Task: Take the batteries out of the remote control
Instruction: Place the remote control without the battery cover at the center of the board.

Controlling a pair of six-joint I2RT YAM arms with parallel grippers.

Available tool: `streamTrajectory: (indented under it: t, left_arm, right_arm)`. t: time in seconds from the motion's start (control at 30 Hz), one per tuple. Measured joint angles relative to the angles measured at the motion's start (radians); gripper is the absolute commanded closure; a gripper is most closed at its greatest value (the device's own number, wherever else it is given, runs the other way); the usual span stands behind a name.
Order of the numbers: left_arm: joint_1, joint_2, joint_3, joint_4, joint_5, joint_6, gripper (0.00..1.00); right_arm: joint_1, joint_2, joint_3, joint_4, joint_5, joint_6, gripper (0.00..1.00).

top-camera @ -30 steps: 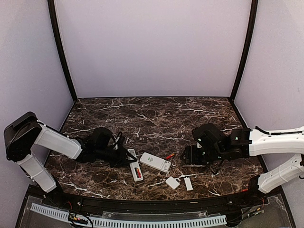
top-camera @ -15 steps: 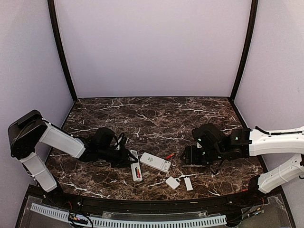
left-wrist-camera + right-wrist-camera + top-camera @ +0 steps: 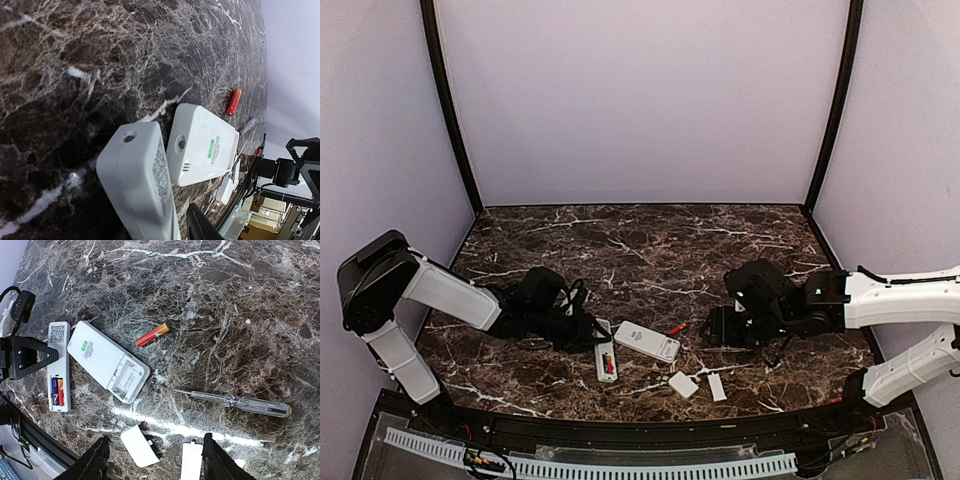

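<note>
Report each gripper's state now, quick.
Left gripper: cannot tell; it sits against the slim white plastic remote, grip unclear.
Right gripper: open, holding nothing.

A table [image 3: 650,240] with a dark brown marble top, veined in white, fills the bottom of the booth. A plain, pale lilac back wall [image 3: 640,100] rises behind it. The left side wall [image 3: 370,130] and right side wall [image 3: 910,130] are the same colour. 2 thin black posts, the left post [image 3: 451,110] and the right post [image 3: 832,110], stand at the rear corners and lean outward toward the top. A black rim [image 3: 650,432] runs along the near edge, with a white slotted strip [image 3: 590,465] just in front of it. The light is soft and even. In the right wrist view a bright streak of glare [image 3: 165,422] lies on the marble.
</note>
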Motion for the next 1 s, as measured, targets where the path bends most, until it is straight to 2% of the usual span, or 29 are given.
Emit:
streamTrajectory:
  t: [0.13,0.37,0.6,0.87,1.0]
  left_arm:
    - [0.000,-0.001,0.012,-0.018,-0.008,0.011,0.58]
    - [0.000,-0.035,0.019,-0.071,-0.042,0.031,0.44]
    - [0.000,-0.091,0.019,-0.156,-0.097,0.055,0.38]
    - [0.004,-0.230,0.019,-0.286,-0.190,0.085,0.24]
    - [0.049,-0.325,0.055,-0.401,-0.205,0.150,0.23]
  right_arm:
    - [0.000,0.000,0.000,0.000,0.000,0.004,0.38]
    - [0.000,-0.012,-0.001,-0.001,0.000,0.007,0.38]
    - [0.000,-0.019,-0.002,-0.007,0.001,0.007,0.34]
    - [0.000,-0.042,-0.002,-0.068,0.024,0.023,0.28]
    - [0.000,-0.053,-0.006,-0.116,0.039,0.084,0.26]
